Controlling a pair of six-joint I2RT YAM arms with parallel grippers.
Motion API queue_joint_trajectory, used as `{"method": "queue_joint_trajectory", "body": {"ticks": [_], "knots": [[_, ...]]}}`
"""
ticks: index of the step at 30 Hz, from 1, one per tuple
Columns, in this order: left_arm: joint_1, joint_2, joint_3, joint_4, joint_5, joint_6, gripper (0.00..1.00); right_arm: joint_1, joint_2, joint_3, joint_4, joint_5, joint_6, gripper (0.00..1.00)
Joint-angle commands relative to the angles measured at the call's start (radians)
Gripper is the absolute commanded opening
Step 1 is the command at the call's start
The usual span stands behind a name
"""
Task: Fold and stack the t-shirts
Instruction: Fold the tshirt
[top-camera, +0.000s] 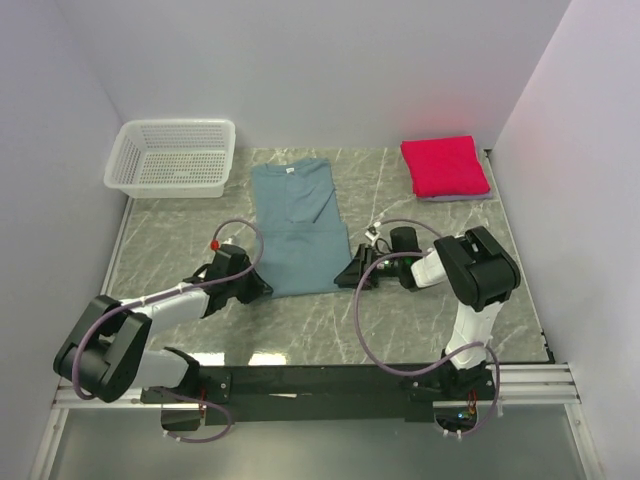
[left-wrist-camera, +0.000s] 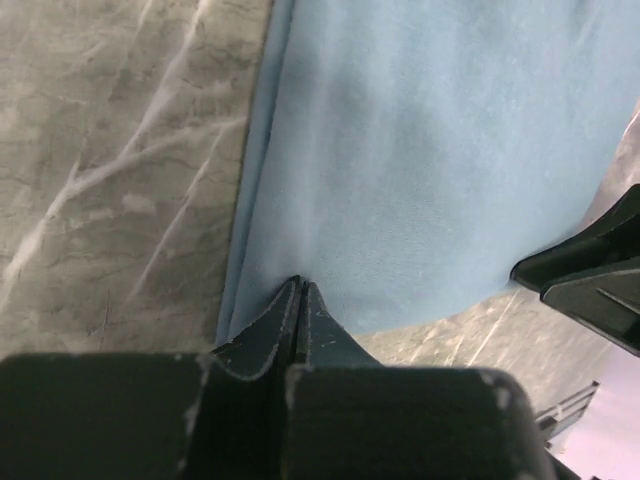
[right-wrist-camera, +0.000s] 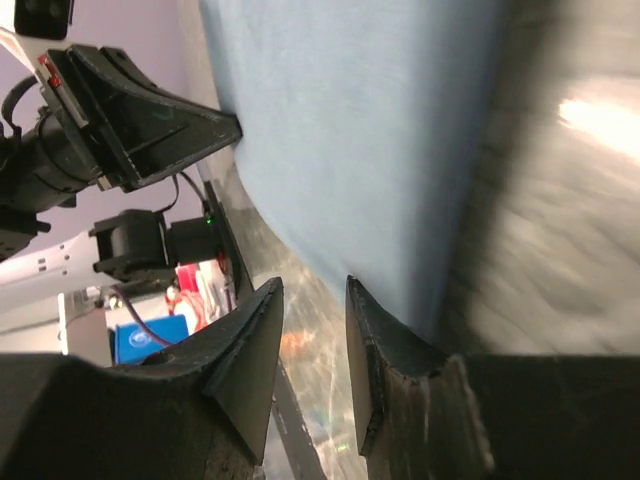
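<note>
- One teal t-shirt (top-camera: 298, 225), flat, between my two pincers.
- Left pincer (left-wrist-camera: 300, 290): pressed together at its hem.
- Right pincer (right-wrist-camera: 314, 288): apart, beside hem.
- One crimson t-shirt (top-camera: 444, 164), folded, beyond Right pincer.

Soft matt cloth, faintly fuzzy up close, in the teal t-shirt (top-camera: 297, 225) at centre. Same matt cloth, more vivid, in the folded crimson t-shirt (top-camera: 444, 165) at two o'clock, with a thinner pale sliver of lavender t-shirt (top-camera: 460, 197) just beneath. Smooth white plastic mesh for the basket (top-camera: 172, 158) at ten o'clock. Polished, veined stone look across the tabletop (top-camera: 400, 320), with patches of glare. Matt black plastic, scuffed pale along the edges, on the left gripper (left-wrist-camera: 298, 285) and the right gripper (right-wrist-camera: 312, 290). Smooth lilac sheathing on the cable (top-camera: 240, 225).
</note>
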Motion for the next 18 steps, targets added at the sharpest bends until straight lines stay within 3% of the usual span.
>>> {"method": "queue_joint_trajectory", "body": {"ticks": [1, 5, 8, 13, 17, 18], "knots": [[0.019, -0.029, -0.029, -0.039, -0.013, -0.018, 0.01, -0.036, -0.060, -0.016, -0.071, 0.050, -0.099, 0.40], [0.021, -0.109, 0.003, -0.168, -0.057, -0.012, 0.01, -0.035, -0.223, 0.011, -0.327, 0.188, -0.234, 0.40], [0.018, -0.141, 0.078, -0.304, -0.111, 0.020, 0.06, -0.015, -0.355, 0.031, -0.555, 0.375, -0.279, 0.40], [-0.008, -0.097, 0.250, -0.498, -0.198, 0.082, 0.23, 0.099, -0.487, 0.106, -0.784, 0.787, -0.288, 0.48], [-0.068, 0.001, 0.354, -0.602, -0.283, 0.111, 0.38, 0.247, -0.465, 0.189, -0.934, 0.982, -0.275, 0.55], [-0.080, 0.032, 0.380, -0.612, -0.292, 0.114, 0.45, 0.263, -0.440, 0.204, -0.947, 0.995, -0.270, 0.55]]}}
